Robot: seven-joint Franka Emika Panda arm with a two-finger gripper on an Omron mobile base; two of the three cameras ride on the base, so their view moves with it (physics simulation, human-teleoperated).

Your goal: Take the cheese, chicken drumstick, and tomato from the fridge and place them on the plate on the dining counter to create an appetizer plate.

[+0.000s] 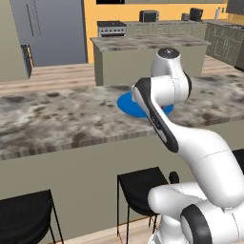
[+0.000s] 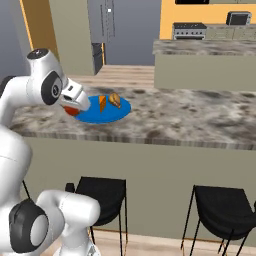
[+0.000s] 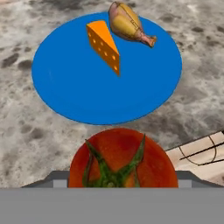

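The blue plate (image 3: 78,87) (image 2: 102,116) (image 1: 127,106) lies on the dining counter (image 1: 57,119) (image 2: 190,120). On its far side rest the orange cheese (image 3: 105,46) (image 2: 102,103) wedge and, beside it, the golden-brown chicken drumstick (image 3: 128,24) (image 2: 115,100). My gripper (image 3: 122,179) (image 2: 75,107) hangs well above the counter, short of the plate on its near side, shut on the red tomato (image 3: 122,159) (image 2: 72,110), whose green stem faces the hand camera. The tomato sits short of the plate's near rim in the hand view. The fridge (image 1: 52,28) stands far back on the left, closed.
Black stools (image 1: 143,186) (image 2: 102,192) (image 2: 225,205) line the counter's near side below the robot. A shorter marble island (image 1: 143,47) (image 2: 205,55) stands behind the counter. Bare counter top stretches to the plate's left and right.
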